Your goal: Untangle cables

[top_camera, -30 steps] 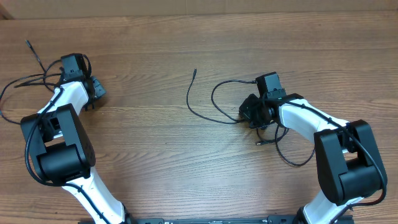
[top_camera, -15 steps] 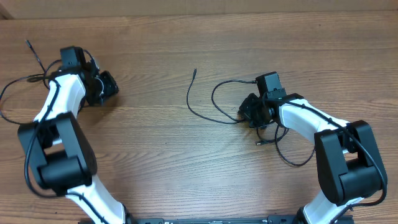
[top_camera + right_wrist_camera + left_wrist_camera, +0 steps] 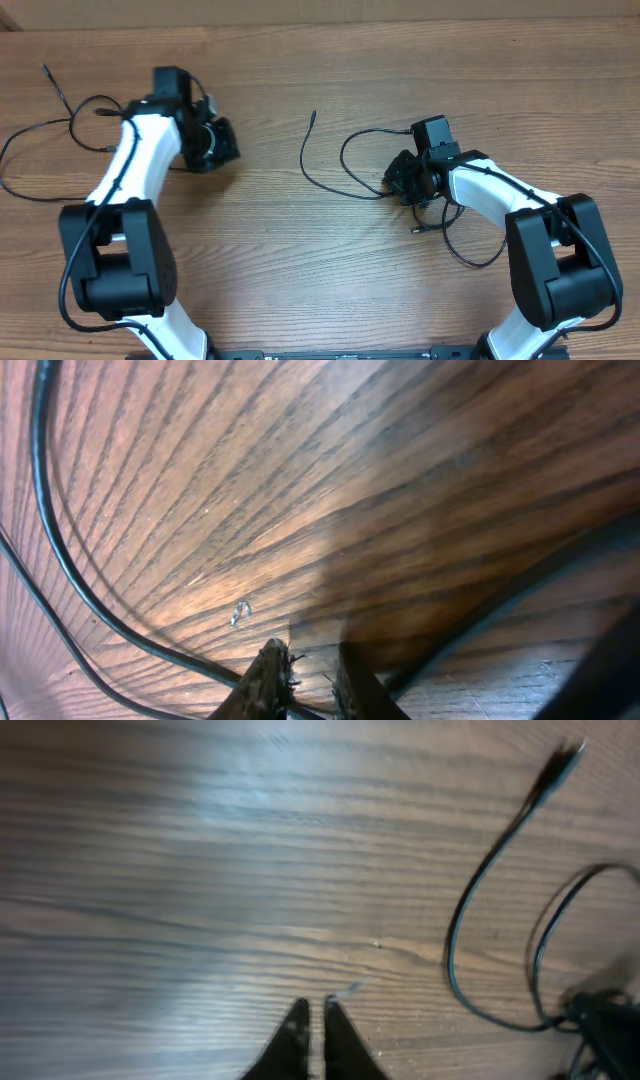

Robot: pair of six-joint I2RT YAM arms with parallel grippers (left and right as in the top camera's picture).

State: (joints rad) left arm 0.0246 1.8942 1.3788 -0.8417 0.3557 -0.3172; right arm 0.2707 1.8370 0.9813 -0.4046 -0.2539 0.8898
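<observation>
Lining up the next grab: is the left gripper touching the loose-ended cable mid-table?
Apart. The left wrist view shows the left gripper shut over bare wood, with the cable curving clear of its fingertips.

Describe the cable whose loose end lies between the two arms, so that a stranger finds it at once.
On the wooden table, look at the bare middle, just left of the right arm. A thin black cable curves from there toward the far edge. Only this one ends in a straight tip lying in the table's open middle.
</observation>
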